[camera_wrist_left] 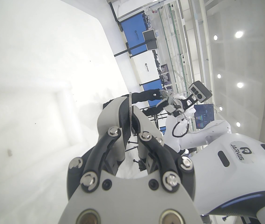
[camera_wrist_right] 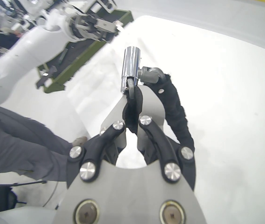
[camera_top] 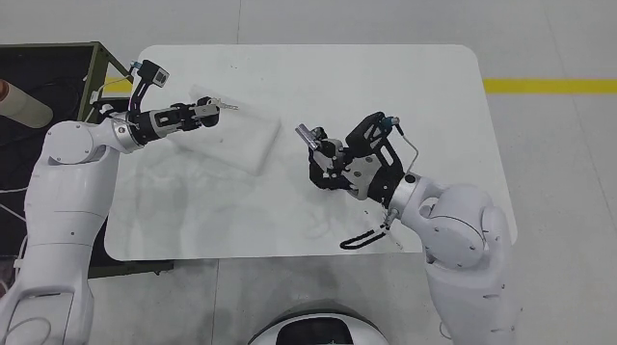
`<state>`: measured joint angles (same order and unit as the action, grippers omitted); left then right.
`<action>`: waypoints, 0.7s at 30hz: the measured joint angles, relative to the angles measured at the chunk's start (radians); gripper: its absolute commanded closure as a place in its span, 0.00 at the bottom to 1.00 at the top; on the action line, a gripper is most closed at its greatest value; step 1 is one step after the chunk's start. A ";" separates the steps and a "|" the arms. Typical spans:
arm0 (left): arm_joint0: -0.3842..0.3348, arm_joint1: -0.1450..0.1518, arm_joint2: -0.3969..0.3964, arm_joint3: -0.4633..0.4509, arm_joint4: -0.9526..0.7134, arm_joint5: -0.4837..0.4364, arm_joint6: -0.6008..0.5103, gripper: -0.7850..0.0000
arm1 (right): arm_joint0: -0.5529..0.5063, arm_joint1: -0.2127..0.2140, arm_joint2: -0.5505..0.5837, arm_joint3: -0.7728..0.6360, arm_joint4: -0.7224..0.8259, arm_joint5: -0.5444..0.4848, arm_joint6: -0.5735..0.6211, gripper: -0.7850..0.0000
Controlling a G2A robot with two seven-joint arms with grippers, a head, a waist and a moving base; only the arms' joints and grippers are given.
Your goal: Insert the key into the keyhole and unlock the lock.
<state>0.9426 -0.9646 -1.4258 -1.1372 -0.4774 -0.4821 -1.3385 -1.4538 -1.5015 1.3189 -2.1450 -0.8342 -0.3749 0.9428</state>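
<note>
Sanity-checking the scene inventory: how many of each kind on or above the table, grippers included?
key: 1, pinched in the left gripper
lock: 1, held by the right gripper
white pad: 1, lying on the table
grippers: 2
total: 5

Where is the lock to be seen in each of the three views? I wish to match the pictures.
Top view: the lock is over the middle of the white table, held by the right gripper.
Left wrist view: the lock is far off, beyond the key, in the other arm's gripper.
Right wrist view: the lock stands close, just past that gripper's own fingertips.
Shared landmark: the white table.
</note>
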 measured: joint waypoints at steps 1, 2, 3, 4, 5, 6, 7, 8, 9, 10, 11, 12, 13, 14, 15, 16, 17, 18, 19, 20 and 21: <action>0.000 0.000 0.000 0.000 0.000 0.000 0.000 1.00 | 0.000 0.000 0.000 0.000 0.003 0.000 0.000 1.00; 0.000 0.000 0.000 0.000 0.000 0.000 0.000 1.00 | 0.000 0.000 0.000 -0.001 -0.011 0.000 0.000 1.00; 0.000 0.000 0.000 0.000 0.000 0.000 0.000 1.00 | -0.001 0.000 0.000 -0.001 -0.035 0.001 0.001 1.00; 0.000 0.000 0.000 0.000 0.000 0.000 0.000 1.00 | -0.001 0.000 0.000 -0.002 -0.043 0.001 0.001 1.00; 0.000 0.000 0.000 0.000 0.000 0.000 0.000 1.00 | -0.001 0.000 0.000 -0.002 -0.045 0.001 0.001 1.00; 0.000 0.000 0.000 0.000 0.000 0.000 0.000 1.00 | -0.003 0.000 -0.002 -0.002 -0.042 0.001 0.000 1.00; 0.004 0.000 0.000 -0.005 0.000 -0.001 0.001 1.00 | -0.015 0.001 -0.006 -0.001 -0.030 0.000 0.000 1.00; 0.021 0.002 0.002 -0.031 0.003 0.003 -0.004 1.00 | -0.036 0.004 -0.009 0.003 -0.006 -0.008 0.013 1.00; 0.036 0.003 0.004 -0.065 -0.001 0.016 -0.017 1.00 | -0.041 0.007 -0.009 0.010 0.013 -0.015 0.033 1.00; 0.045 0.006 0.003 -0.099 -0.012 0.033 -0.033 1.00 | -0.036 0.009 -0.009 0.018 0.033 -0.022 0.059 1.00; 0.047 0.010 0.002 -0.137 -0.031 0.055 -0.056 1.00 | -0.021 0.012 -0.011 0.027 0.064 -0.025 0.095 1.00; 0.044 0.013 0.004 -0.161 -0.043 0.070 -0.070 1.00 | -0.009 0.014 -0.014 0.034 0.095 -0.025 0.121 1.00; 0.041 0.016 0.006 -0.184 -0.053 0.080 -0.080 1.00 | 0.003 0.015 -0.017 0.042 0.132 -0.024 0.148 1.00; 0.039 0.019 0.009 -0.205 -0.060 0.084 -0.084 1.00 | 0.015 0.016 -0.020 0.051 0.172 -0.022 0.174 1.00; 0.039 0.023 0.016 -0.231 -0.074 0.086 -0.086 1.00 | 0.032 0.019 -0.020 0.066 0.228 -0.014 0.208 1.00; 0.041 0.026 0.023 -0.243 -0.091 0.094 -0.094 1.00 | 0.046 0.020 -0.019 0.078 0.267 -0.006 0.232 1.00; 0.040 0.029 0.029 -0.248 -0.114 0.105 -0.106 1.00 | 0.061 0.022 -0.016 0.090 0.303 0.000 0.253 1.00; 0.036 0.033 0.037 -0.251 -0.145 0.124 -0.125 1.00 | 0.080 0.024 -0.014 0.107 0.344 0.006 0.277 1.00; 0.033 0.035 0.043 -0.254 -0.166 0.139 -0.140 1.00 | 0.093 0.026 -0.012 0.119 0.369 0.009 0.291 1.00; 0.029 0.038 0.051 -0.255 -0.191 0.159 -0.160 1.00 | 0.107 0.028 -0.010 0.133 0.401 0.011 0.305 1.00; 0.026 0.039 0.057 -0.256 -0.207 0.176 -0.177 1.00 | 0.115 0.029 -0.009 0.143 0.427 0.012 0.314 1.00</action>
<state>0.9687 -0.9253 -1.3685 -1.3934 -0.6847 -0.3059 -1.5157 -1.3386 -1.4721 1.3096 -2.0022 -0.4073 -0.3632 1.2570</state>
